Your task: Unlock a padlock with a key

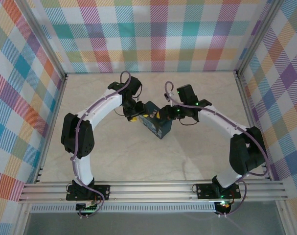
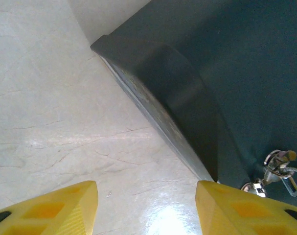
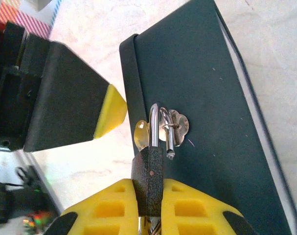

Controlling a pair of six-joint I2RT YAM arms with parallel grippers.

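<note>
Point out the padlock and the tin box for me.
padlock (image 3: 148,176): right wrist view, on its dark speckled body.
tin box (image 3: 207,73): right wrist view, on its flat dark face.

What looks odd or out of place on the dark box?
The padlock, gripped in the right hand, has its shackle open: one leg ends free beside the body, yet it is hooked through the clasp of the box.

Bright pastel plaid walls enclose a pale marbled tabletop fronted by aluminium rails.
</note>
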